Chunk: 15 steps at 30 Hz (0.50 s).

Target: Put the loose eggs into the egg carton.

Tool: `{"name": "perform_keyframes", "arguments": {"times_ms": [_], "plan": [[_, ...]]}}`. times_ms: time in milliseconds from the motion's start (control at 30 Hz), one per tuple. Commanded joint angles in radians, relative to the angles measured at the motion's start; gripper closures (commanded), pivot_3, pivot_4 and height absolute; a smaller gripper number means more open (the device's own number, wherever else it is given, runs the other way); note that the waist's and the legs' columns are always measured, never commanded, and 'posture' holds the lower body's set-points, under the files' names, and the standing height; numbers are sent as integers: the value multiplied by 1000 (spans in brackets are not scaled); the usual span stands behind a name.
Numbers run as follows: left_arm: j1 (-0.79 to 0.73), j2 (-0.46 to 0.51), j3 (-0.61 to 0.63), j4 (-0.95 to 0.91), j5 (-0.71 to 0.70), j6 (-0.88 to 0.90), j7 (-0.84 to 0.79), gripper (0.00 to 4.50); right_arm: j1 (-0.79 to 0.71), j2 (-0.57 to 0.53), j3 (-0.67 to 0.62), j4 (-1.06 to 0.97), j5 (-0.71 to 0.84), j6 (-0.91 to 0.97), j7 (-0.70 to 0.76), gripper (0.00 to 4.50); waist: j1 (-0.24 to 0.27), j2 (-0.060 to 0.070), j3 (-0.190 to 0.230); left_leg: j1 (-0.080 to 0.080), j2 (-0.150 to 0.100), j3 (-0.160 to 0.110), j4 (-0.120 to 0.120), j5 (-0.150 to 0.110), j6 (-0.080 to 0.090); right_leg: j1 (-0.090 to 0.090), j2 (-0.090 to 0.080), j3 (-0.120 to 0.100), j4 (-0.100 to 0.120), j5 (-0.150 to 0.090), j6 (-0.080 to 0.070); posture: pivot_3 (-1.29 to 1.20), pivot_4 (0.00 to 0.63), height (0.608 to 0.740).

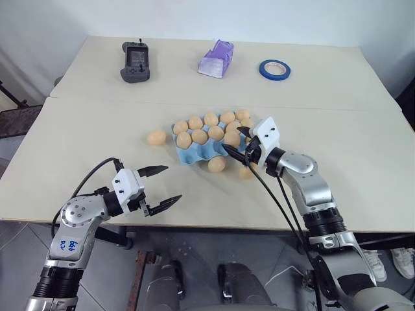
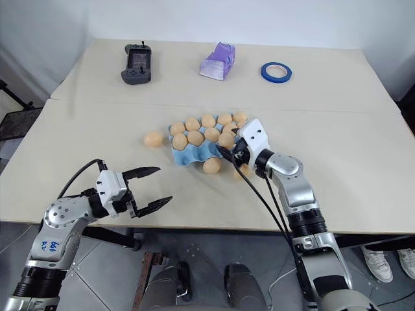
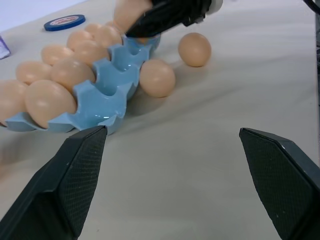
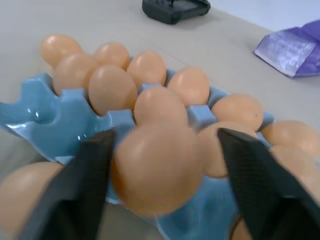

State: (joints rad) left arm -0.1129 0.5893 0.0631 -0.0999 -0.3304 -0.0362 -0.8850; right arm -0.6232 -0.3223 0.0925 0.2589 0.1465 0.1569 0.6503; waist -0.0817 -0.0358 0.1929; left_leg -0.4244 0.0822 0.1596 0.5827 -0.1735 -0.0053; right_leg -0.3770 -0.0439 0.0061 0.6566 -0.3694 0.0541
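The light blue egg carton (image 1: 190,155) lies mid-table with several tan eggs in its cups. My right gripper (image 1: 237,142) hovers over the carton's right end. Its fingers stand open around an egg (image 4: 157,172), and one finger (image 4: 250,170) is clear of it. Loose eggs lie on the table: one (image 1: 156,137) left of the carton, one (image 1: 216,164) in front of it, and one (image 1: 245,172) partly hidden under my right wrist. My left gripper (image 1: 173,183) is open and empty near the table's front edge, pointing toward the carton.
At the far side of the table lie a black controller (image 1: 136,63), a lilac packet (image 1: 217,59) and a blue tape ring (image 1: 275,69). A seam crosses the table behind the carton. Black cables hang from my right wrist.
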Motion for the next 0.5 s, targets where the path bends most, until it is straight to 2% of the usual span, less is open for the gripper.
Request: {"name": "perform_keyframes", "arguments": {"times_ms": [33,200,367,500], "plan": [[10,5,31,-37,-6,-8,15,0,-10,-17,-39,-55,19,0,0,19,-1,0,0,0,0,0,0,0,0,0,0,0,0,0,0,0,150,740],[15,-2,21,-42,-5,-8,19,0,67,-76,-86,-165,55,31,26,19,-1,0,0,0,1,-1,0,0,0,0,1,0,1,0,0,0,150,740],[-8,-13,-1,-20,-3,-13,6,0,216,-153,-148,-299,110,71,59,19,3,0,0,0,0,-1,-1,0,0,0,1,0,0,0,0,0,150,740],[-32,-18,-12,-6,-9,-11,-15,0,387,-222,-212,-457,203,70,150,19,6,0,0,0,0,-1,-1,0,0,1,1,0,-1,0,0,0,150,740]]}}
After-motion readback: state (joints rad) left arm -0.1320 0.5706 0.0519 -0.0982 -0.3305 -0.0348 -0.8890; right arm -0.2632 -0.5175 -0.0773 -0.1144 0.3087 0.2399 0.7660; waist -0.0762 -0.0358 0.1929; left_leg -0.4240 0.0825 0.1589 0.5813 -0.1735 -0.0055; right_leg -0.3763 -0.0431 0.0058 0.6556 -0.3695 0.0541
